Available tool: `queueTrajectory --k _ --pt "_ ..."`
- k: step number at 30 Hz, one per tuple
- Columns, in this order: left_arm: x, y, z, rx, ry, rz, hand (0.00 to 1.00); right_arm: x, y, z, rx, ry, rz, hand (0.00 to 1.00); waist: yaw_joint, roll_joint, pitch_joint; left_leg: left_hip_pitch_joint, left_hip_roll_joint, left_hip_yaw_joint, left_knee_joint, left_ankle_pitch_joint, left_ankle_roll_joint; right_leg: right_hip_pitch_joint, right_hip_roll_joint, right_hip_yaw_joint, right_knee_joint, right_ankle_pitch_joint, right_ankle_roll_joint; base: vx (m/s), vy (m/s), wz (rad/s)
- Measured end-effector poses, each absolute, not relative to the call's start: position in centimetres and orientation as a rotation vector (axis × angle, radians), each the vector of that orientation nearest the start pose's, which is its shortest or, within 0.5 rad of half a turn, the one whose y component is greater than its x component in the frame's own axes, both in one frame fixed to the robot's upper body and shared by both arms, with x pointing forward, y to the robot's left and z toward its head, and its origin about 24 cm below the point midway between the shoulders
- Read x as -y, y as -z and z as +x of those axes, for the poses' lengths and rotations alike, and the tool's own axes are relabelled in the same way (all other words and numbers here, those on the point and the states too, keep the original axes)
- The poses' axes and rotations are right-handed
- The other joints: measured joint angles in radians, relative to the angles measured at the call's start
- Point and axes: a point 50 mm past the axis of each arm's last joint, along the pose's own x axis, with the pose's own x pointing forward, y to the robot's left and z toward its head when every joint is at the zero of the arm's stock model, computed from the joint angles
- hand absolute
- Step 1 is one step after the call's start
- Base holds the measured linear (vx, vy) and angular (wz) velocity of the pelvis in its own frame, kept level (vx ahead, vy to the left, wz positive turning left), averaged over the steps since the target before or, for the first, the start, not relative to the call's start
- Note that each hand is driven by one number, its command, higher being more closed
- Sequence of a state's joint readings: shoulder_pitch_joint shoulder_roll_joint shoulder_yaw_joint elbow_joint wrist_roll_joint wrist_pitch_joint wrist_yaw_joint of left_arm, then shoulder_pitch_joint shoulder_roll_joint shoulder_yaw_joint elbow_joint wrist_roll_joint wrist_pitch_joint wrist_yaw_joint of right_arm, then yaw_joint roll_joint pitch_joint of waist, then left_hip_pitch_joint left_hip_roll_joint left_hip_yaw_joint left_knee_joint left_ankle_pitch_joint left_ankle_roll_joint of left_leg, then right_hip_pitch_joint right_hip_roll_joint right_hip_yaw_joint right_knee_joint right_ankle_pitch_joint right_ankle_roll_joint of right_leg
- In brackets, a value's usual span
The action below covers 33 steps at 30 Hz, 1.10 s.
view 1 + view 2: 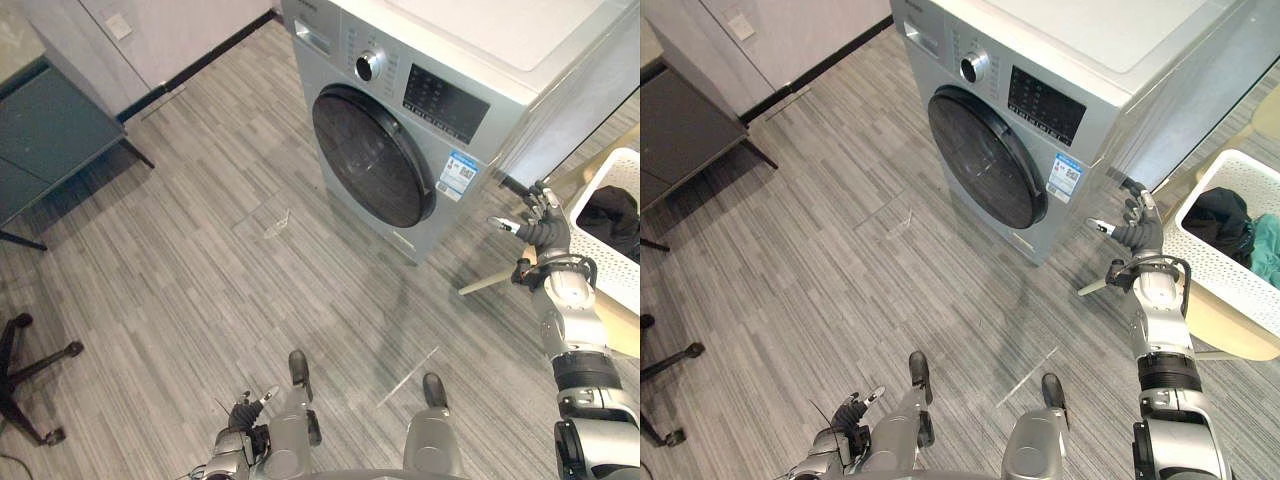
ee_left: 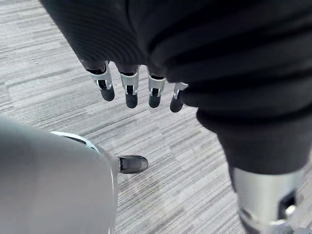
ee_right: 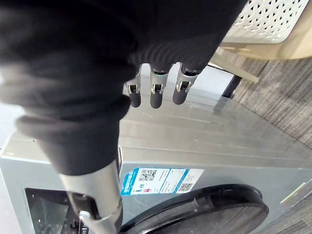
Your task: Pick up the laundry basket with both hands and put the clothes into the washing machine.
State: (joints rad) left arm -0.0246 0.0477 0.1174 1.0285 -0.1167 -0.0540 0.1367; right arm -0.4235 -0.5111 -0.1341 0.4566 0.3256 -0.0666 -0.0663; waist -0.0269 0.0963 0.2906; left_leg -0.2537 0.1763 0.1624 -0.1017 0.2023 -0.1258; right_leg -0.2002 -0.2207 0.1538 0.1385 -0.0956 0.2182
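Observation:
A white perforated laundry basket (image 1: 1225, 270) stands at the far right on a pale stool, holding dark and teal clothes (image 1: 1220, 220). The silver washing machine (image 1: 440, 90) sits ahead with its round dark door (image 1: 372, 155) closed. My right hand (image 1: 540, 222) is raised between the machine and the basket, fingers straight, touching neither. Its wrist view shows the fingers (image 3: 155, 92) over the machine's side with the basket (image 3: 268, 22) beyond. My left hand (image 1: 243, 412) hangs low by my side, fingers (image 2: 129, 90) relaxed over bare floor.
A dark table (image 1: 50, 135) stands at the left by the wall. An office chair base (image 1: 25, 385) sits at the lower left. Grey striped floor stretches between me and the machine. The pale stool (image 1: 1230, 335) under the basket has a splayed leg (image 1: 490, 282) toward my right hand.

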Motion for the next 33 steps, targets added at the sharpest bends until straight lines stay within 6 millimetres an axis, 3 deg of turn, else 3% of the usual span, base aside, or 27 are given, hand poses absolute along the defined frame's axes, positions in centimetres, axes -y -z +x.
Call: queueTrajectory --k 5,7,10,13,17,19,20,22,23,26,28,30,33 --pt "-19.1 14.5 14.5 -0.936 -0.323 -0.044 0.00 27.0 -9.0 32.1 0.065 0.261 -0.052 0.00 0.017 -0.012 0.009 -0.035 -0.001 -0.021 0.007 0.006 -0.008 -0.024 0.002 -0.011 -0.003 0.003 -0.003 0.01 -0.032 0.07" --pt "-19.5 14.3 14.8 -0.923 -0.335 -0.033 0.00 25.7 -6.0 31.4 -0.027 0.245 -0.011 0.00 0.018 -0.026 0.018 -0.041 -0.004 -0.025 0.007 0.023 -0.009 -0.022 -0.002 -0.018 -0.004 0.004 0.008 0.07 -0.037 0.07" --pt "-19.5 13.9 15.7 -0.893 -0.329 -0.030 0.00 23.9 -3.0 30.3 -0.132 0.173 0.000 0.00 0.015 -0.041 0.039 -0.044 -0.016 -0.033 0.007 0.049 -0.001 -0.015 -0.016 -0.029 -0.010 0.005 0.011 0.09 -0.037 0.07" --pt "-19.3 13.2 17.0 -0.845 -0.314 -0.028 0.00 22.7 -1.9 29.9 -0.181 0.103 0.002 0.00 0.015 -0.049 0.050 -0.044 -0.024 -0.036 0.007 0.054 -0.002 -0.008 -0.025 -0.046 -0.015 0.006 0.013 0.07 -0.039 0.10" --pt "-19.0 12.7 17.8 -0.811 -0.286 -0.014 0.00 22.2 -2.4 30.3 -0.162 0.067 -0.016 0.00 0.015 -0.050 0.050 -0.044 -0.024 -0.038 0.007 0.054 -0.002 -0.005 -0.025 -0.053 -0.016 0.006 0.013 0.02 -0.044 0.02" --pt "-18.8 12.6 18.0 -0.803 -0.280 -0.013 0.00 22.0 -3.7 30.9 -0.113 0.062 -0.020 0.00 0.015 -0.050 0.054 -0.044 -0.023 -0.037 0.007 0.054 -0.002 -0.007 -0.024 -0.051 -0.016 0.006 0.013 -0.03 -0.018 -0.05" --pt "-18.8 12.2 18.5 -0.782 -0.277 -0.012 0.00 21.8 -5.9 31.8 -0.030 0.070 -0.020 0.00 0.014 -0.053 0.068 -0.045 -0.022 -0.036 0.006 0.053 -0.002 -0.014 -0.024 -0.044 -0.016 0.005 0.013 -0.07 -0.029 -0.10" --pt "-18.7 12.0 19.0 -0.765 -0.274 -0.012 0.00 22.1 -7.7 32.4 0.032 0.086 -0.024 0.00 0.013 -0.050 0.081 -0.049 -0.021 -0.036 0.006 0.052 -0.003 -0.017 -0.023 -0.044 -0.016 0.005 0.014 -0.09 -0.026 -0.04" --pt "-18.7 11.7 19.4 -0.745 -0.283 -0.009 0.00 23.0 -9.9 33.2 0.103 0.136 -0.033 0.00 0.013 -0.051 0.085 -0.064 -0.019 -0.036 0.005 0.049 -0.006 -0.033 -0.020 -0.043 -0.013 0.006 0.016 -0.11 -0.020 0.03" --pt "-18.8 11.5 19.6 -0.730 -0.289 -0.009 0.00 24.7 -14.2 34.2 0.232 0.224 -0.049 0.00 0.015 -0.054 0.098 -0.081 -0.020 -0.037 0.005 0.049 -0.006 -0.049 -0.020 -0.043 -0.009 0.009 0.018 -0.09 -0.020 0.04" --pt "-18.9 11.5 19.5 -0.730 -0.298 -0.014 0.00 26.0 -18.6 34.8 0.355 0.298 -0.085 0.00 0.017 -0.055 0.111 -0.086 -0.020 -0.038 0.005 0.052 -0.005 -0.054 -0.020 -0.043 -0.008 0.012 0.019 -0.04 -0.032 0.01" --pt "-19.0 11.5 19.4 -0.731 -0.304 -0.014 0.00 26.0 -21.4 35.2 0.429 0.299 -0.110 0.00 0.018 -0.055 0.117 -0.095 -0.020 -0.038 0.005 0.056 0.000 -0.065 -0.020 -0.043 -0.006 0.013 0.019 -0.01 -0.044 0.00" --pt "-19.2 10.9 20.0 -0.688 -0.315 -0.034 0.00 24.0 -24.6 36.5 0.506 0.235 -0.134 0.00 0.018 -0.048 0.138 -0.120 -0.021 -0.040 0.005 0.068 0.007 -0.088 -0.020 -0.042 -0.005 0.020 0.022 -0.01 -0.048 0.01"
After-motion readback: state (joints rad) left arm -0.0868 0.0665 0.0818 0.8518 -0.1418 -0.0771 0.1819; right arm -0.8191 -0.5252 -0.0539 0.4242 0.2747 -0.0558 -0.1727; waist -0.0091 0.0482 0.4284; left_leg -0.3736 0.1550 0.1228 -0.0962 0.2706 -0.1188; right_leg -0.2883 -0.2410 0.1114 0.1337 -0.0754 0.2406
